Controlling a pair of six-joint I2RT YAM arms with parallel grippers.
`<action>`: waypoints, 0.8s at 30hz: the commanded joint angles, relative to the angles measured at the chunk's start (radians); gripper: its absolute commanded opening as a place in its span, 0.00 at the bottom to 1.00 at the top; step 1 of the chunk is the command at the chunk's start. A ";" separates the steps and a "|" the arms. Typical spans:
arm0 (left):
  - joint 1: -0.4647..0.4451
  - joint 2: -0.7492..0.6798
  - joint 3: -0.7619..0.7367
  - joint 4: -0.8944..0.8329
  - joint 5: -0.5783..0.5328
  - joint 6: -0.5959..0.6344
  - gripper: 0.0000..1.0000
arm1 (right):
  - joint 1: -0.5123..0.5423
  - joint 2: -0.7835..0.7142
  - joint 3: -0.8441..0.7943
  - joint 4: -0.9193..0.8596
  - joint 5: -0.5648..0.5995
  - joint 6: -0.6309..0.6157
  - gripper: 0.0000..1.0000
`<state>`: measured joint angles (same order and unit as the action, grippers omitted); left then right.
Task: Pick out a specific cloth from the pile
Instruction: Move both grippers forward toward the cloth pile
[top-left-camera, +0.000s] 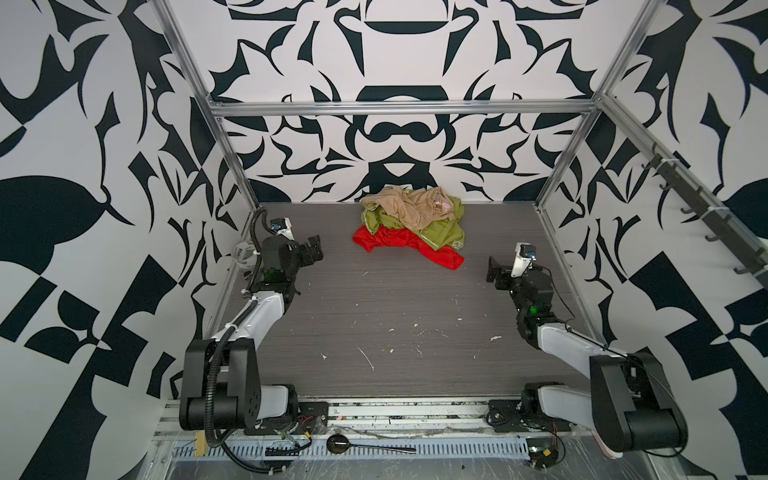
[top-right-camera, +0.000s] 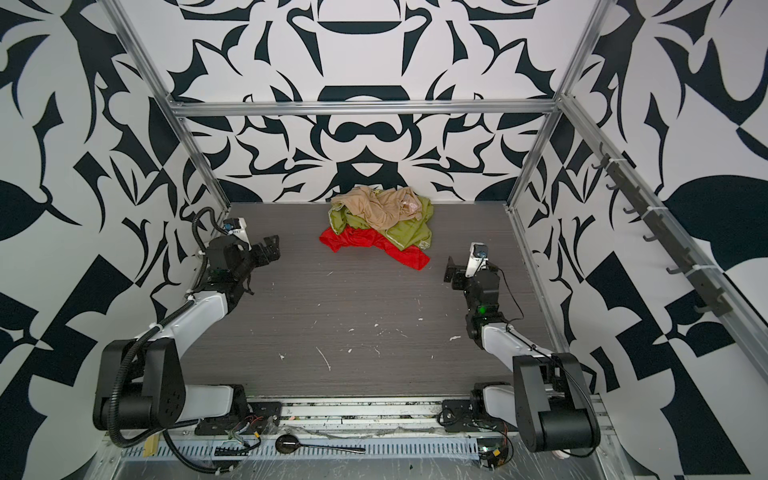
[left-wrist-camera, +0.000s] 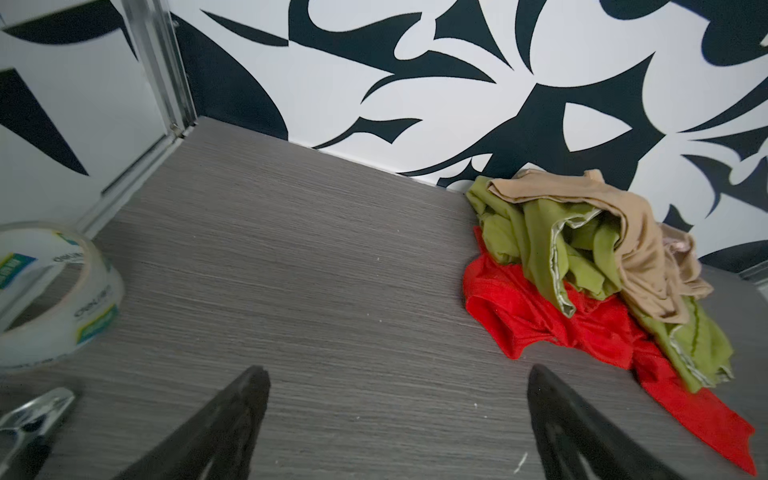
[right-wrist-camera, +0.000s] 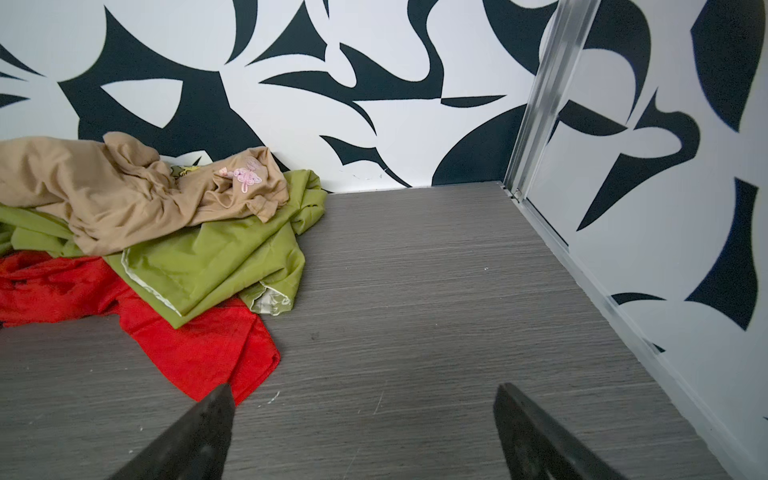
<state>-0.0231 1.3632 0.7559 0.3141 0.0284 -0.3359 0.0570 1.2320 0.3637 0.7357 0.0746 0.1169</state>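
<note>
Two upper layers, olive-green cloth (top-left-camera: 440, 232) and beige cloth (top-left-camera: 407, 208), could drag along once the red cloth (top-left-camera: 390, 242) is pulled; left hand (top-left-camera: 314, 247) and right hand (top-left-camera: 493, 271) gape empty.

Most of the red cloth (top-left-camera: 386, 243) buried under green cloth (top-left-camera: 440, 235) (tag hidden); tape roll (left-wrist-camera: 97, 305) edge-cropped, print probably too blurred to read.
</note>
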 joint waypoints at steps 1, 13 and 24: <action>-0.003 0.035 0.056 -0.096 0.088 -0.140 0.99 | 0.028 0.005 0.045 0.000 0.005 0.110 1.00; -0.044 0.185 0.140 -0.107 0.181 -0.320 1.00 | 0.153 0.128 0.180 -0.153 -0.011 0.369 0.99; -0.081 0.356 0.224 -0.045 0.307 -0.403 0.91 | 0.244 0.301 0.260 -0.100 -0.063 0.455 0.99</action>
<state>-0.1032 1.6814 0.9524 0.2325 0.2752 -0.6891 0.2878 1.5227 0.5827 0.5884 0.0311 0.5331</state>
